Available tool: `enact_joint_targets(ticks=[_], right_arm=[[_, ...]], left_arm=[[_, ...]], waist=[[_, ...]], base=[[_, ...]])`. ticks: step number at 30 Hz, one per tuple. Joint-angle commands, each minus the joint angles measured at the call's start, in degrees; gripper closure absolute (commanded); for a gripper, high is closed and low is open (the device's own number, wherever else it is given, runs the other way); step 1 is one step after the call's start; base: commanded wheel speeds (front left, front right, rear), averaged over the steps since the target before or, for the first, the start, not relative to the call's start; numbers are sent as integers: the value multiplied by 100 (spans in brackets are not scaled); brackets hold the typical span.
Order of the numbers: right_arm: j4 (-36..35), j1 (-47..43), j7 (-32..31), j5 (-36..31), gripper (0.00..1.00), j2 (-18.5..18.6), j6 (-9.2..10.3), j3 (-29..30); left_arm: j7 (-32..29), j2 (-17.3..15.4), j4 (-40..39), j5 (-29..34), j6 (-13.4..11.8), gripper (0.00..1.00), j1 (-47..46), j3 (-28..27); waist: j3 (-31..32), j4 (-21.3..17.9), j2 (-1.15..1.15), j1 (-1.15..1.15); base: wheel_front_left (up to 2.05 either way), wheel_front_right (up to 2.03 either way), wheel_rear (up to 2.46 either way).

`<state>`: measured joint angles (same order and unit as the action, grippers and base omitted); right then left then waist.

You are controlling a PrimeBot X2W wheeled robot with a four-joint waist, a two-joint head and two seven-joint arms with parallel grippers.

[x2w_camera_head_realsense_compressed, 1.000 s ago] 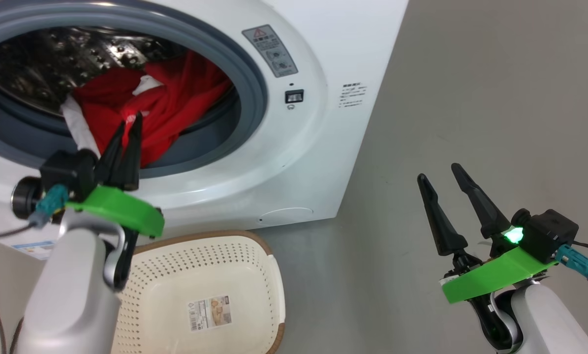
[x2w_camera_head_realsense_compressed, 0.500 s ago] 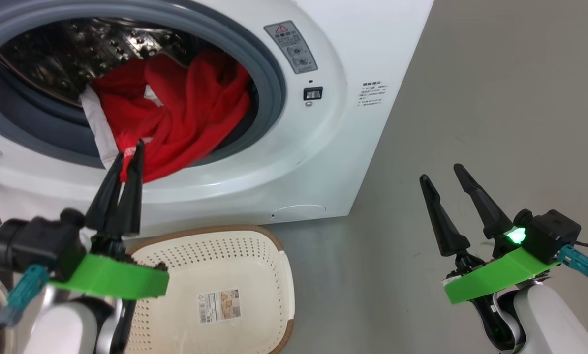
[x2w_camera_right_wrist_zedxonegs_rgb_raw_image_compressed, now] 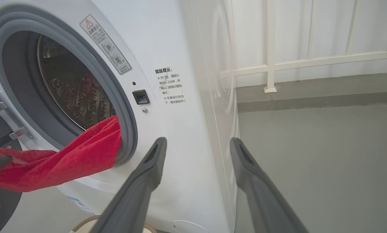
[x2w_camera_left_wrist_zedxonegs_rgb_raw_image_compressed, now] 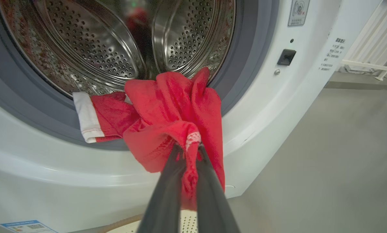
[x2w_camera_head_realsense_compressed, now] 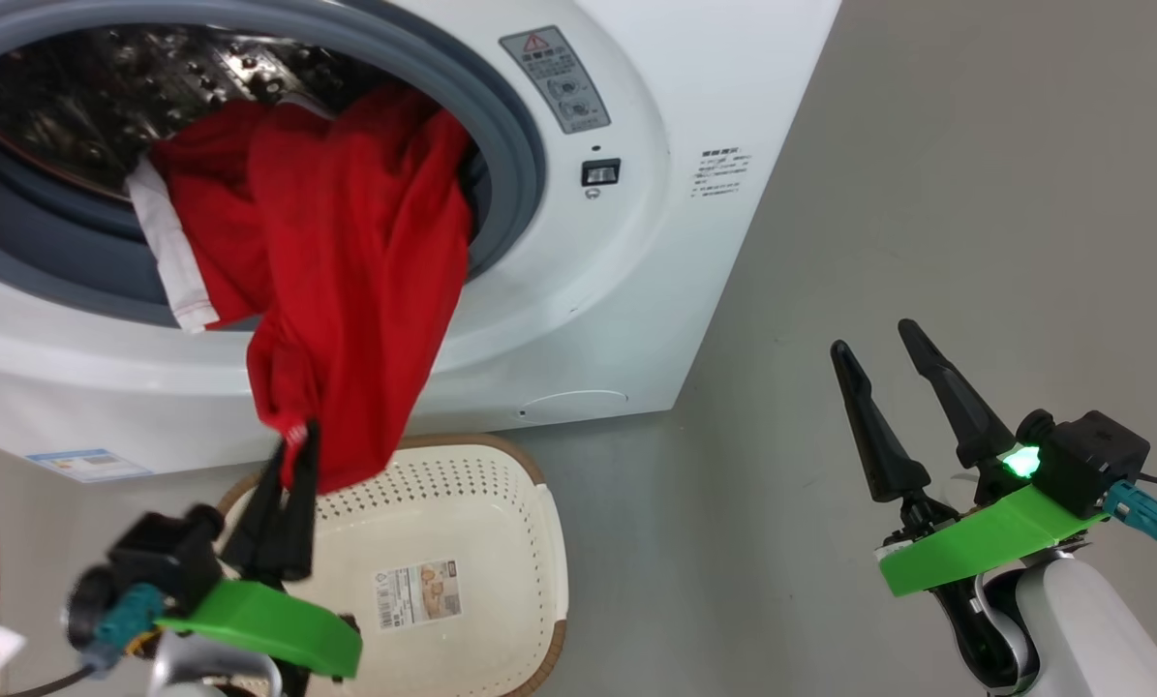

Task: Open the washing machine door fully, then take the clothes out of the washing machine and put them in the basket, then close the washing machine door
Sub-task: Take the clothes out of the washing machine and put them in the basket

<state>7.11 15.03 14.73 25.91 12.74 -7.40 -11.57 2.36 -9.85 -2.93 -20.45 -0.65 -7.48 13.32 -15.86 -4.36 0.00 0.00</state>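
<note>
The washing machine [x2w_camera_head_realsense_compressed: 636, 290] stands open, its steel drum [x2w_camera_left_wrist_zedxonegs_rgb_raw_image_compressed: 99, 42] bare behind the clothes. The red clothes [x2w_camera_head_realsense_compressed: 346, 242] with white trim spill out over the grey gasket and hang down the white front. My left gripper [x2w_camera_head_realsense_compressed: 292, 440] is shut on the lower end of the red fabric, above the far left rim of the cream basket [x2w_camera_head_realsense_compressed: 501, 503] on the floor. In the left wrist view, fabric [x2w_camera_left_wrist_zedxonegs_rgb_raw_image_compressed: 174, 106] is bunched between the closed fingers of the left gripper [x2w_camera_left_wrist_zedxonegs_rgb_raw_image_compressed: 187, 149]. My right gripper [x2w_camera_head_realsense_compressed: 873, 339] stands open and empty over the floor, right of the washer. The door's dark rim [x2w_camera_right_wrist_zedxonegs_rgb_raw_image_compressed: 0, 204] shows at the left edge.
Grey floor [x2w_camera_head_realsense_compressed: 927, 194] stretches to the right of the washer. A white railing [x2w_camera_right_wrist_zedxonegs_rgb_raw_image_compressed: 271, 61] runs along the wall beyond the machine's side. The basket holds nothing but its paper label [x2w_camera_head_realsense_compressed: 418, 592].
My left gripper has drawn back and down from the drum mouth, dragging the red garment out over the gasket toward the basket. The right gripper has stayed put.
</note>
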Motion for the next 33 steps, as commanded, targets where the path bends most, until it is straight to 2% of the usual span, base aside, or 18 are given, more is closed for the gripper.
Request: enact_joint_targets(ticks=[1,17,27,33], right_arm=[[-150,31,27,97,0,41,-9,-86],[-135,144,27,93,0,-12,-9,-109],[-135,187,27,87,0,-5,-9,-119],[-121,234,27,92,0,3,-9,-151]], left_arm=[[79,-51,108,-20,58,100,-59,-140],[924,192,4459,-117,579,100,-1212,154],[1220,319,6147,-249,697,100,-1821,118],[1254,345,6712,-332,745,100,-2056,84]], waist=[[-26,-35,0,0],[-305,-309,0,0],[-436,-395,0,0],[-483,-412,0,0]], base=[[0,0,0],[0,0,0],[0,0,0],[0,0,0]])
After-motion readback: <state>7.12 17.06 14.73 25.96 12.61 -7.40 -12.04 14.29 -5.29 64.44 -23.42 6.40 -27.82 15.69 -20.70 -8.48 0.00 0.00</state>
